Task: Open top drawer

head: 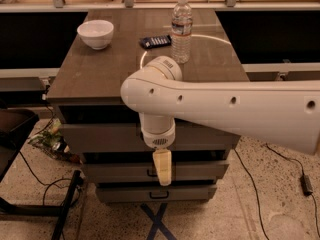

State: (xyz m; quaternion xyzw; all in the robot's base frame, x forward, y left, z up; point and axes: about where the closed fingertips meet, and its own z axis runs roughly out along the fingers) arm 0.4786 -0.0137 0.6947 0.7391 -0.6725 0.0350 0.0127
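Because the thick white arm sweeps in from the right edge, where it is cut off, it covers much of the cabinet's front. Its round wrist hangs straight over the middle of the top drawer, the widest grey front just beneath the tabletop, so the drawer's handle is completely hidden. From this high angle it is hard to judge whether that drawer sits flush or stands out at all.

Below the wrist, the gripper points downward as a single cream-coloured strip seen edge-on. Its tip overlaps the front of the middle drawer, just beside the part of that drawer's handle that shows. The gripper is released, not clenched on anything, but it cannot be told whether it touches the drawer front.

A narrower bottom drawer shows its small dark handle in full.

On the tabletop stand a white bowl at the far left and a clear water bottle near the middle. A flat dark object lies just left of the bottle, too blurred to identify. Cables trail over the speckled floor on both sides.
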